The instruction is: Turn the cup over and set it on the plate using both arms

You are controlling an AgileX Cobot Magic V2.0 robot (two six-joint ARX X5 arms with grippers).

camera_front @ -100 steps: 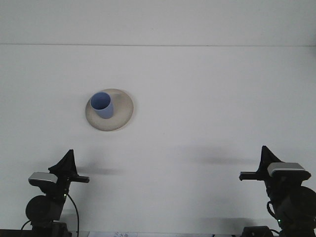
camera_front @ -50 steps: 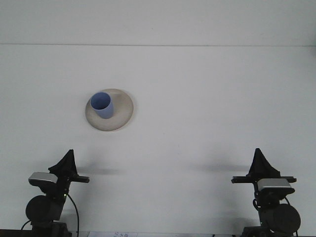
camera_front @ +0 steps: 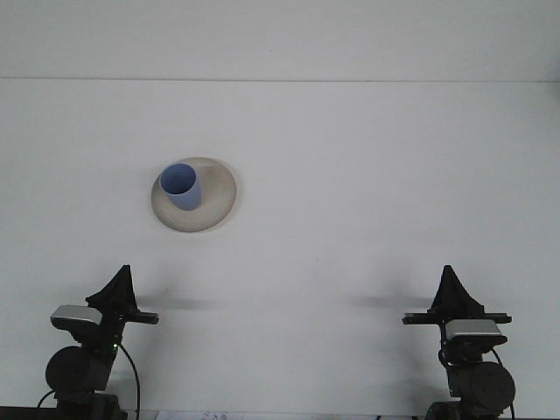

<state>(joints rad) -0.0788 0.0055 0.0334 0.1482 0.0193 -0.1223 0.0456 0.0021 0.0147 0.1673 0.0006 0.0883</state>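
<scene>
Blue cup (camera_front: 181,186) upright on plate (camera_front: 219,197); task apparently complete.
Both grippers near table edge, well below plate, grip state indiscernible; best parked there.

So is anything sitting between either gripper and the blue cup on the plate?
Nothing visible. The blue cup stands mouth-up on the plate, and only bare table lies between it and the left gripper and right gripper.

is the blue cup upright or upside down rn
Upright: the blue cup stands on the plate with its open mouth facing up.
</scene>
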